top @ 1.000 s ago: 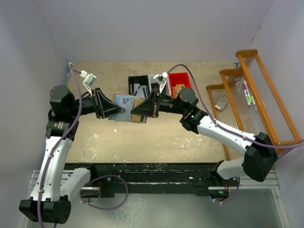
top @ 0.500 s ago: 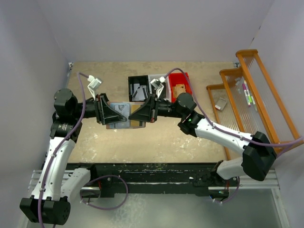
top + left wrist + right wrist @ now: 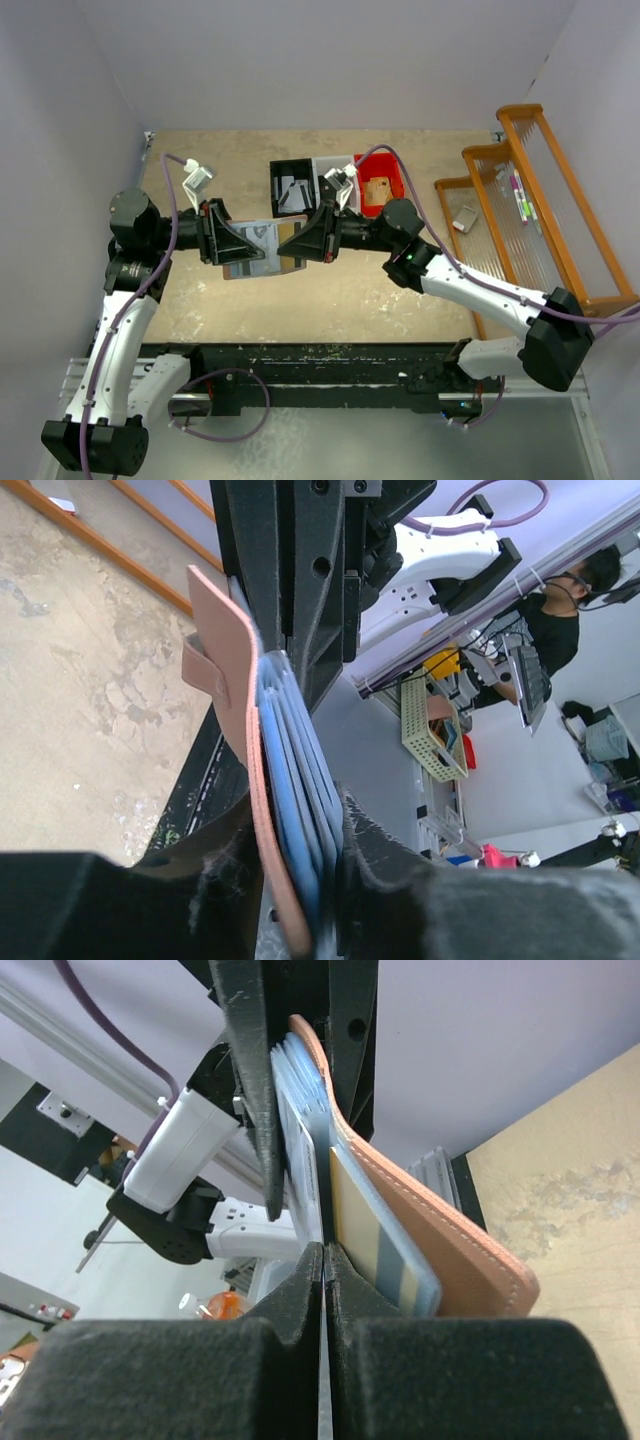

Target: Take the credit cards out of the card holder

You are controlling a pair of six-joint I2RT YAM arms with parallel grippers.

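Note:
The card holder (image 3: 262, 250) is held open in the air between my two grippers, above the middle of the table. My left gripper (image 3: 252, 245) is shut on its edge; in the left wrist view (image 3: 300, 880) the salmon-pink outside with its snap tab (image 3: 232, 665) and the blue-grey slot layers (image 3: 292, 780) run between the pads. My right gripper (image 3: 290, 243) faces it from the right. In the right wrist view (image 3: 323, 1260) it is shut on the thin edge of a grey credit card (image 3: 321, 1195) standing in the holder (image 3: 440, 1240). A striped card (image 3: 385, 1235) sits in a nearby slot.
Behind the grippers stand a black bin (image 3: 291, 184) with grey cards in it, a pale bin (image 3: 327, 172) and a red bin (image 3: 381, 168) holding a tan-orange wallet (image 3: 377, 188). Orange wooden racks (image 3: 530, 200) line the right side.
Both grippers and the holder have moved slightly nearer. Over the last half second the right arm has drawn back a little to the right while the left arm stays nearly still.

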